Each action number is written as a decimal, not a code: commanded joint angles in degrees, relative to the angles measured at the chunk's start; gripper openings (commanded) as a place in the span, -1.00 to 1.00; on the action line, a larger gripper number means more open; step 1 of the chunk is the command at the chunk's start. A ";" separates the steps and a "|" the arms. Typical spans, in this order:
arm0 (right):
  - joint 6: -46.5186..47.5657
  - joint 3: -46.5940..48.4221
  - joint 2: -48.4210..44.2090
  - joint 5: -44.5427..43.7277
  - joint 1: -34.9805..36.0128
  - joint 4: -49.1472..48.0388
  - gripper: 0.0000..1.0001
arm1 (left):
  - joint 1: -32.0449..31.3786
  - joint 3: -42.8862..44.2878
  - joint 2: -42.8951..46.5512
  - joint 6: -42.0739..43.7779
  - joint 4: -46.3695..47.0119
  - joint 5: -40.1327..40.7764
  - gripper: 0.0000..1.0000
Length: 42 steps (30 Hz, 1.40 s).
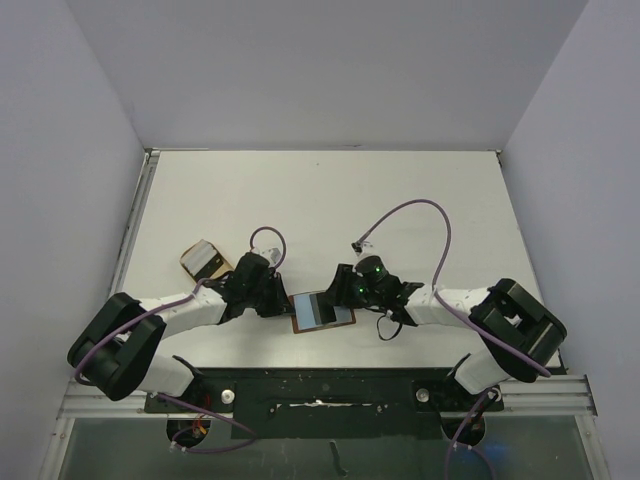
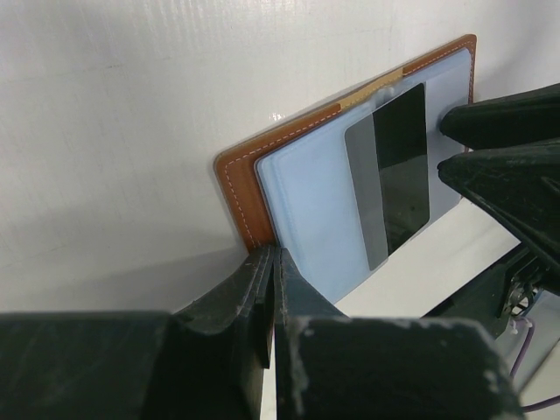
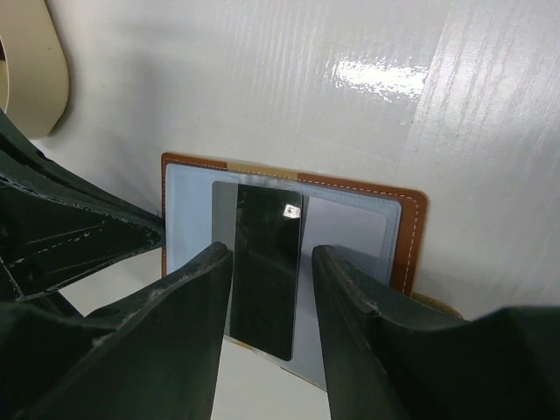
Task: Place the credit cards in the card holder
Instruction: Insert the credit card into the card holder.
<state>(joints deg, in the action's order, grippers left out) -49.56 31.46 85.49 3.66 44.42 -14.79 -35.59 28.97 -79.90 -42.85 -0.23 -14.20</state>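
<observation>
1. The card holder [image 1: 322, 311] lies open on the table [image 1: 400, 200] between the arms. The left gripper [image 2: 273, 262] is clamped tight on its brown edge.
2. The right gripper [image 3: 271, 262] stands well open and holds nothing. Its jaws straddle what looks like a grey, dark-banded credit card [image 2: 389, 175] on the pale blue lining.
3. I can't tell whether that card sits fully in its sleeve, so a finger brushing it could drag it out.
4. If the left pinch slips, the holder may shift or fold.

place: robot lab cell | evidence: white table [image 1: 320, 190], plain grey walls [image 1: 60, 150], aluminium mounting rail [image 1: 110, 398]
</observation>
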 commanded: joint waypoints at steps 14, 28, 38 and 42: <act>-4.89 2.33 4.80 5.35 3.39 -4.57 -0.09 | -0.39 -1.02 -1.81 -0.43 4.57 -2.92 -0.96; -7.24 1.78 5.46 7.76 4.16 -9.54 -0.17 | 0.18 0.51 -1.34 -0.11 3.55 -1.90 -0.96; -6.35 3.52 2.61 4.94 4.17 -1.97 -0.28 | 3.69 3.30 5.52 0.39 -2.44 0.82 -0.75; -5.63 4.62 0.87 2.91 4.33 2.45 -0.38 | 3.74 3.29 9.22 -1.14 -1.75 0.85 -0.55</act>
<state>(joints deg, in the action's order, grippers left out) -56.23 33.47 89.76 9.30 48.14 -16.80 -32.10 29.58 -74.87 -43.05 -2.92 -14.00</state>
